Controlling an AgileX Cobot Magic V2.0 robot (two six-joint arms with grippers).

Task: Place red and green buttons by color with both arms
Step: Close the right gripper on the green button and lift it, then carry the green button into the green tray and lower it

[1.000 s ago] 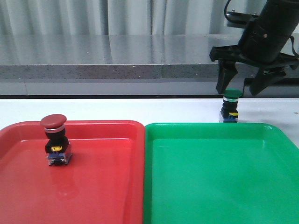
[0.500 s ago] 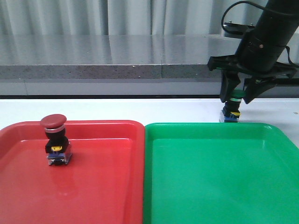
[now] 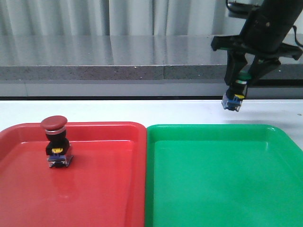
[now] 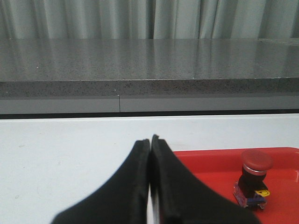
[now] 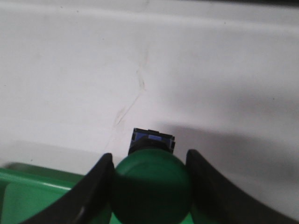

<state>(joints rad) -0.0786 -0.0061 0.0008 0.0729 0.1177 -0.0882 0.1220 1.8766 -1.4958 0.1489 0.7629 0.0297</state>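
Green tray (image 3: 265, 142) lies open (red button (image 3: 56, 142) apart).

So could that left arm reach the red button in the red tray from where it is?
Probably yes. The left gripper, shut and empty, sits just short of the red tray, and nothing stands between it and the red button.

Setting appears to be a robot test bench in a lab. Evidence: plain white table (image 3: 118, 111), grey speckled stone ledge (image 3: 94, 72) behind it, pale pleated curtain (image 3: 71, 16) as backdrop (no household or shop items visible).
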